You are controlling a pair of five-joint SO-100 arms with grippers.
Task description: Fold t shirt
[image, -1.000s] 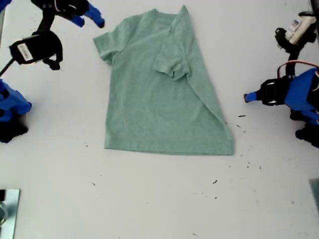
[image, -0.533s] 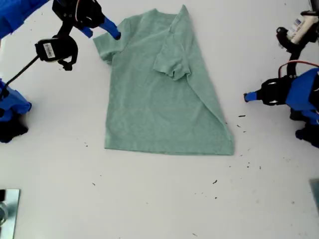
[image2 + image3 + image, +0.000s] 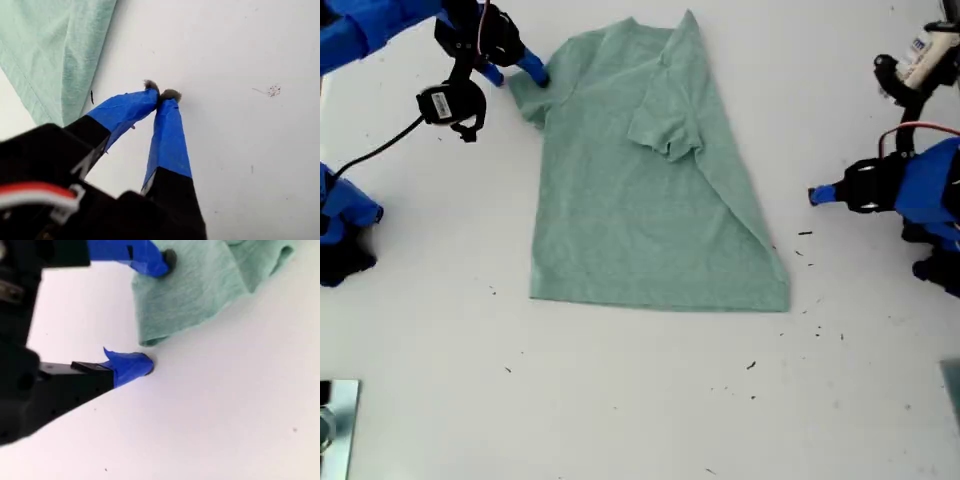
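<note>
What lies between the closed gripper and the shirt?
Only bare white table, with a few dark specks, lies between my first gripper and the shirt, as the exterior view shows.

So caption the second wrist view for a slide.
My second gripper open astride the sleeve edge of the pale mint-green cotton t-shirt.

shirt sleeve | folded under | pincer contact unclear

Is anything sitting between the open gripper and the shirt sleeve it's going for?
Nothing visible. My second gripper is open, its fingertips straddling the t shirt sleeve hem, only bare table around it.
</note>
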